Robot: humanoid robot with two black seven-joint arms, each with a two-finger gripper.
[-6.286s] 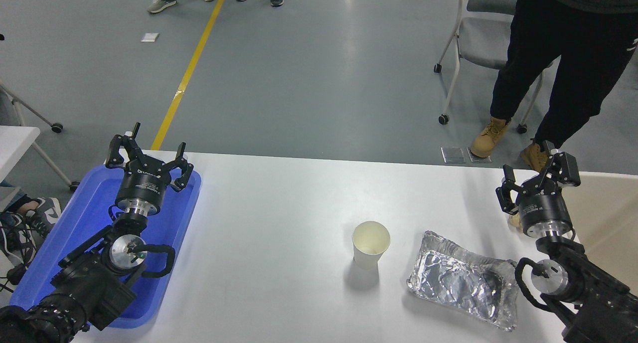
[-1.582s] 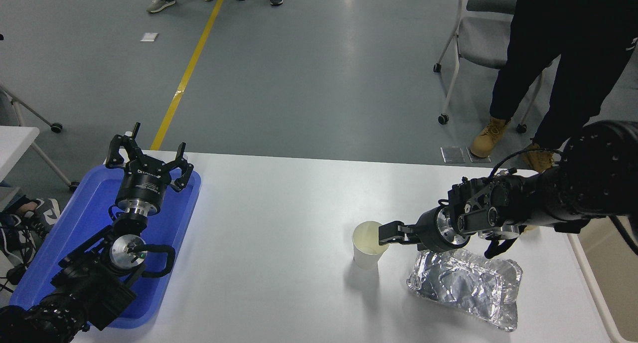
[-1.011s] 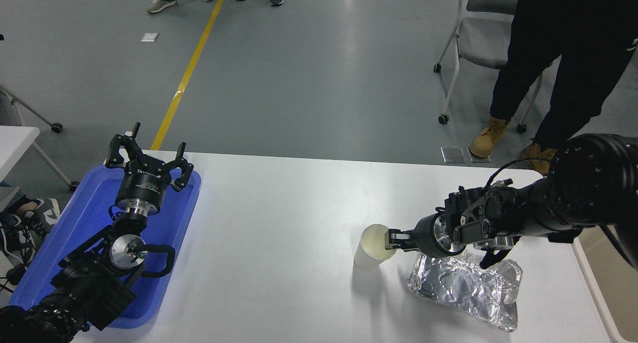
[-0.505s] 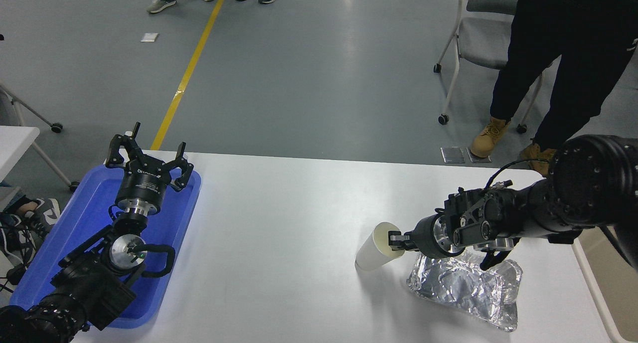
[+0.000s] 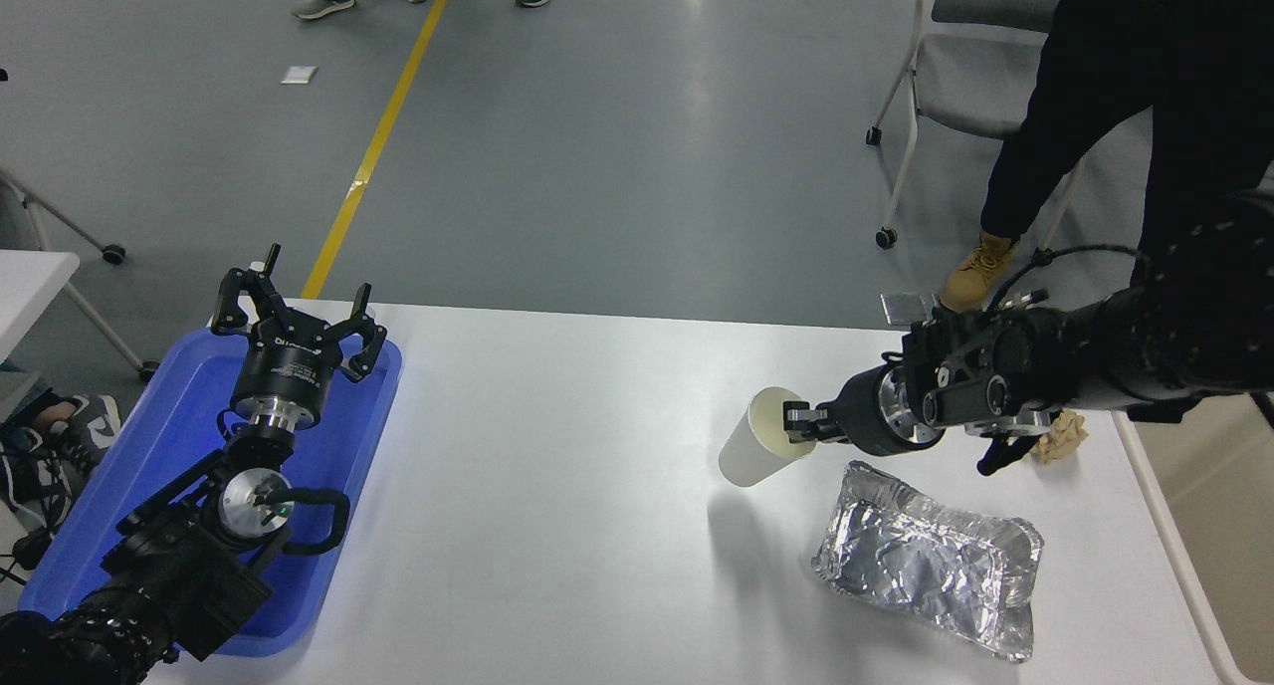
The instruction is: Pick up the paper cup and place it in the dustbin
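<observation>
The rolled rim of the tapered white paper cup [image 5: 758,451] is pinched by the right gripper [image 5: 802,425], tilted above the smooth white table [image 5: 557,486]. Crinkled foil pouch [image 5: 926,558] lies near. The left gripper [image 5: 296,328] is spread over the blue tray [image 5: 149,456]; grey floor [image 5: 617,147] beyond.

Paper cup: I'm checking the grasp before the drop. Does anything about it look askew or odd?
Yes. The paper cup hangs tilted above the table, mouth turned toward the right gripper, which pinches only its rim. Nothing has spilled. The foil pouch beside it is crumpled. The left gripper is parked over the blue tray.
</observation>
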